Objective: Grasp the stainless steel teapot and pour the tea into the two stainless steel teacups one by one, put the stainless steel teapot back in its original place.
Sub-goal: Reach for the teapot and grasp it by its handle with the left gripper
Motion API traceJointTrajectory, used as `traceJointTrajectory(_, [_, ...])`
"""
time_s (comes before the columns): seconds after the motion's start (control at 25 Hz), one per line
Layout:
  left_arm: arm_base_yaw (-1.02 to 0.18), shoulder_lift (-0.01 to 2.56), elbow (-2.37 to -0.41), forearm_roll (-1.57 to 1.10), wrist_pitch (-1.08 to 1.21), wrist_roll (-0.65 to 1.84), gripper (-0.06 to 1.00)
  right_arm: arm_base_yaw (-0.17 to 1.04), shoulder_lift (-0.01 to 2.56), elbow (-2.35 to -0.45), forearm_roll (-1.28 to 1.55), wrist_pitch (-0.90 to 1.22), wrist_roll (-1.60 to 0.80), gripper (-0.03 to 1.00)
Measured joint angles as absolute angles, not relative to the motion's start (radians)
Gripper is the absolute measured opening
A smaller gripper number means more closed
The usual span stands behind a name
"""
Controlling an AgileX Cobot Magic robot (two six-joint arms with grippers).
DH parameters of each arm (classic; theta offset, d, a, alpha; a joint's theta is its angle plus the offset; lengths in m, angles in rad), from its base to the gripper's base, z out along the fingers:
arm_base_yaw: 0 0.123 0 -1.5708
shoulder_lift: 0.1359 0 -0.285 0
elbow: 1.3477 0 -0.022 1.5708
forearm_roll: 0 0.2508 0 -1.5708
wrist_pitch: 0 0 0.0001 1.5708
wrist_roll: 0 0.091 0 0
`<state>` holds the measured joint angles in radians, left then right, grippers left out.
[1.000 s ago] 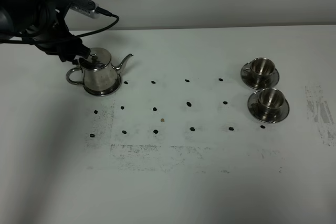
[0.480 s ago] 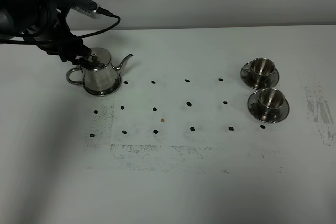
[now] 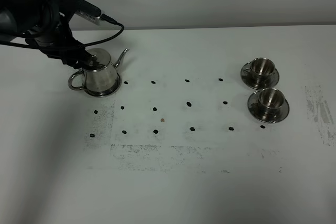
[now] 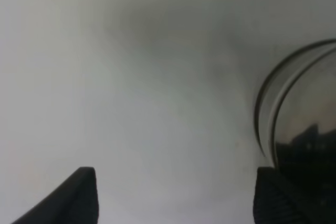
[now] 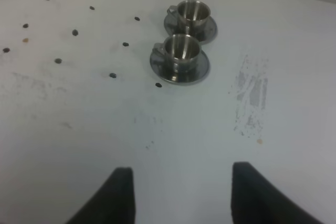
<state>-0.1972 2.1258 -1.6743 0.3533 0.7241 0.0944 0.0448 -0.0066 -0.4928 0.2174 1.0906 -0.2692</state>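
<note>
The stainless steel teapot (image 3: 100, 75) stands at the table's back left, spout toward the right and loop handle toward the left. My left gripper (image 3: 82, 60) hangs low at its back-left shoulder, close to the lid. In the left wrist view the left gripper (image 4: 176, 203) is open, and the teapot's rounded wall (image 4: 304, 124) lies against one finger, not between the two. The two stainless steel teacups (image 3: 261, 72) (image 3: 269, 103) sit on saucers at the right. My right gripper (image 5: 178, 198) stands open and empty, short of the nearer teacup (image 5: 180, 51) and the farther teacup (image 5: 191, 14).
Rows of small black dots (image 3: 155, 108) mark the white table (image 3: 173, 182) between teapot and cups. A scuffed grey patch (image 3: 320, 111) lies at the right edge. A cable (image 3: 107, 27) loops from the left arm above the teapot.
The left arm has shifted slightly right and down against the teapot. The teapot has turned a little, its spout swinging toward the back. The cups have not moved.
</note>
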Motion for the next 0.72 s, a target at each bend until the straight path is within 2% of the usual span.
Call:
traceJointTrajectory(0.32, [-0.203,2.126,-1.674,0.349,0.768,0.095,0.54,0.045,-0.007,-0.493,0.217,1.091,-0.269,0.41])
traceJointTrajectory(0.72, [-0.217,2.126,-1.674,0.320,0.802,0.119,0.54,0.045,-0.007,-0.493,0.217,1.091,-0.269,0.41])
